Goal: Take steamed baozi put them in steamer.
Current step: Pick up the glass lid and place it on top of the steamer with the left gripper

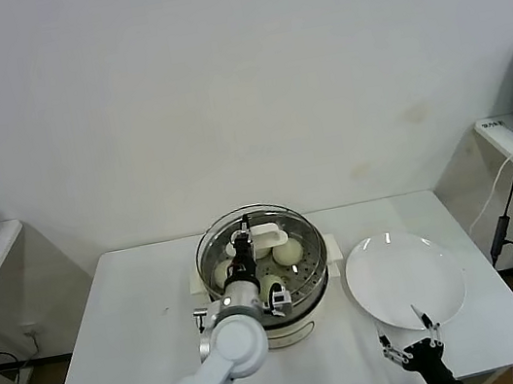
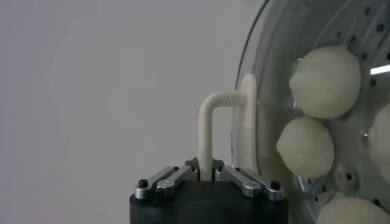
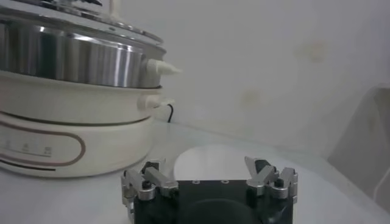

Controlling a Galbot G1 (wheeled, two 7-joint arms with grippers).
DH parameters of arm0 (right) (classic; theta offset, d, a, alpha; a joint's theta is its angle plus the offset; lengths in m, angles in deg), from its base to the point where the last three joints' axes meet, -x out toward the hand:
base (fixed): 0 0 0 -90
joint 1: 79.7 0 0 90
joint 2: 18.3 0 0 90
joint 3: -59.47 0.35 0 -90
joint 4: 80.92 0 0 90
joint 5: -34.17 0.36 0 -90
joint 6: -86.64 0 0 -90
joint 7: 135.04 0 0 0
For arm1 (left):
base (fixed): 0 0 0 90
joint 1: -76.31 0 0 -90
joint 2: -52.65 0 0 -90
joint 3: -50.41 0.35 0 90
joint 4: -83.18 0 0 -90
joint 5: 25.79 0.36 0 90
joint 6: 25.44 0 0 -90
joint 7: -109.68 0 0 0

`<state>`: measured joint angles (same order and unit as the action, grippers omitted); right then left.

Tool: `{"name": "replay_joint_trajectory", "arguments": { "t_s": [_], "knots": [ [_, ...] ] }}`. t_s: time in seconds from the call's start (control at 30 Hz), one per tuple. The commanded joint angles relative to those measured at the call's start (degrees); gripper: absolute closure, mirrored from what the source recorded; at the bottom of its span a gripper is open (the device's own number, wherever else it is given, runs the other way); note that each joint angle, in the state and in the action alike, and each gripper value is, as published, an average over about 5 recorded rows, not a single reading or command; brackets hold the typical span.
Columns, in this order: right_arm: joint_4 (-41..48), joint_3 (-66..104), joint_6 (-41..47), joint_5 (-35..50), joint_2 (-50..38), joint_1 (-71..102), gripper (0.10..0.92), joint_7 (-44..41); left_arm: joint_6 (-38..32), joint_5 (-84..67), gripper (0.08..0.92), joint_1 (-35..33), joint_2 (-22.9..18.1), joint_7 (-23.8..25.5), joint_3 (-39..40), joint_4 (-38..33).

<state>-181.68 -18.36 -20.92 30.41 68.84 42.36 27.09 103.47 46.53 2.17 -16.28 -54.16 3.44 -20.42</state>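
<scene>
My left gripper [image 1: 243,250] is over the steamer [image 1: 264,279], which stands in the middle of the white table [image 1: 134,341]. Its fingers are closed on the white handle [image 2: 210,131] of the glass lid [image 1: 216,243], and the lid is held just above the steamer. In the left wrist view the handle goes down between my two fingers, and the round white foot of the handle is touching the glass.

Through the glass I see the buns [image 2: 325,82] lying on the tray with holes [image 2: 365,36] inside the steamer. The left wrist view shows four of them, close together, though two are cut by the edge of the view. In the head view one bun [image 1: 288,252] is clear, on the side toward the plate, and the others are partly hidden by my arm and the handle.

The steel pot sits on a cream-white base [image 3: 67,137], seen well from the right wrist.

My right gripper [image 1: 412,343] is low at the near edge of the table, just at the near rim of the white plate [image 1: 404,276]. Its fingers are spread apart and hold nothing. The plate lies just to the right of the steamer.
</scene>
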Motion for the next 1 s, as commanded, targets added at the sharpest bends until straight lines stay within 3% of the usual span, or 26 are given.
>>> {"name": "replay_joint_trajectory", "arguments": {
  "t_s": [0.03, 1.0],
  "knots": [
    [0.1, -0.2, 0.0, -0.2, 0.0, 0.0, 0.203, 0.0, 0.3, 1.2, 0.825, -0.5, -1.6, 0.2, 0.3, 1.0],
    [0.5, -0.7, 0.0, -0.7, 0.1, -0.1, 0.203, -0.4, 0.0, -2.3, 0.825, -1.8, -1.8, -1.2, -0.2, 0.9]
  ]
}}
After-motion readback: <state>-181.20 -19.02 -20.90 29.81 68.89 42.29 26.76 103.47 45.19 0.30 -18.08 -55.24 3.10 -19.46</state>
